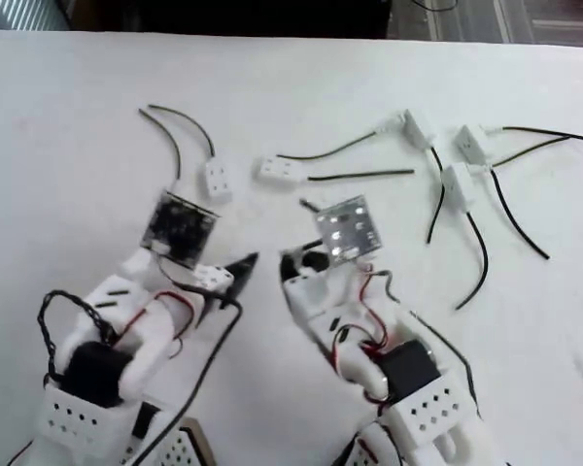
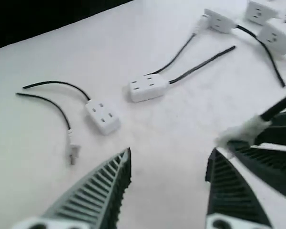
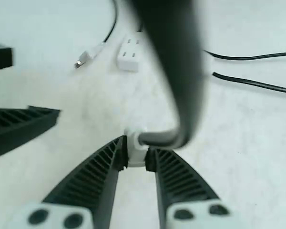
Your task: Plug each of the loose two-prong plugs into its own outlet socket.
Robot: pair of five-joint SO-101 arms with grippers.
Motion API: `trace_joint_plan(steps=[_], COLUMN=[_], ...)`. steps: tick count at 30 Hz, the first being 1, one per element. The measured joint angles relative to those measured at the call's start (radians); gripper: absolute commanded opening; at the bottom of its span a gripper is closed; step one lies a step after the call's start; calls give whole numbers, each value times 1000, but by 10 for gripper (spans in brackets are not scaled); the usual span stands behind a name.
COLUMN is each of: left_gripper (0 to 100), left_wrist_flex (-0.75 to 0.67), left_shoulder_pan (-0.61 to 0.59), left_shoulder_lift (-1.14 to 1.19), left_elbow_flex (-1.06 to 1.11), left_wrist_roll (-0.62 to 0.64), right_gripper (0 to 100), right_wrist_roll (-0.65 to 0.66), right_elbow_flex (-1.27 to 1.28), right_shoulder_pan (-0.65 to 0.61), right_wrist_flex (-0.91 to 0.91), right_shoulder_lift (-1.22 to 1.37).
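Note:
My right gripper [image 3: 136, 151] is shut on a small white two-prong plug [image 3: 135, 139], whose black cable [image 3: 171, 71] rises close past the camera. In the high view the right gripper [image 1: 290, 264] sits at mid-table. Just beside it my left gripper [image 1: 229, 283] stands open, and the left wrist view shows nothing between the fingers of the left gripper [image 2: 169, 155]. Ahead of both lie a white socket [image 1: 217, 178] and a second socket [image 1: 282, 169], each on black wires. A loose plug [image 2: 72, 153] lies near the first socket [image 2: 102, 117].
Several more white sockets with black cables lie at the back right [image 1: 459, 184]. A black cable [image 1: 189, 388] trails along the left arm toward the front edge. The table [image 1: 68, 146] is white, with bare room at the far left.

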Motion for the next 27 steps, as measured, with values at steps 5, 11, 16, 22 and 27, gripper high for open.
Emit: trace_joint_plan(steps=[5,11,16,22,27], left_gripper=[295,291,290,225,234], left_wrist_flex=[6,6,18,60,68], left_shoulder_pan=[-104,-118,-164,-193,-195], left_shoulder_lift=[8,239,591,1045,1375], left_elbow_flex=[0,-109,-361,-698,-939], left_wrist_roll=[-52,-83,-71,-61,-21], right_gripper=[17,17,17,17,17], right_wrist_roll=[0,0,0,-34,-44], right_elbow_flex=[8,107,152,153,153], right_shoulder_pan=[152,244,301,334,334], right_wrist_flex=[-44,-187,-284,-310,-310], right_shoulder_lift=[0,0,0,0,0])
